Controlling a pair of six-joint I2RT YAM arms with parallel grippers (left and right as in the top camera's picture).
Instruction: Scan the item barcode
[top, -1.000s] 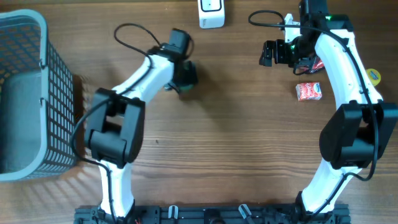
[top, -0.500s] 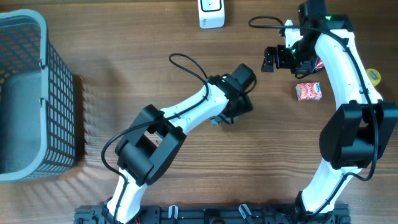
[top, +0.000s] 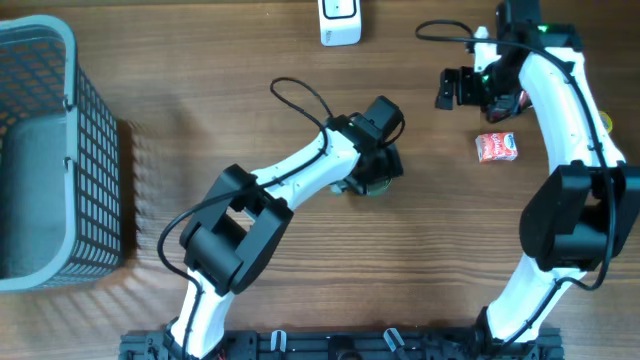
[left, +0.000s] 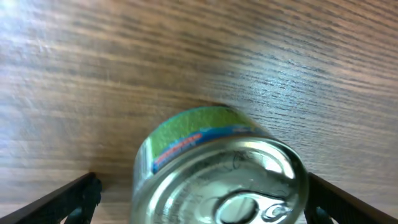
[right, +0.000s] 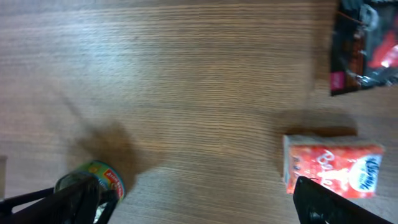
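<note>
Can (left: 217, 168) sits between released jaws of outstretched left arm (top: 300, 170); right jaws spread.

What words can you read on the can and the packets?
"BA": white letters on the red packet; the rest of the word is unreadable.
The can: the label has print, but it is too blurred to read.
The dark pouch: the print is too blurred to read.

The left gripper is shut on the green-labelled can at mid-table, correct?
No: the left gripper is open, its fingers standing clear on either side of the green-labelled can at mid-table. The left wrist view shows the gaps.
</note>
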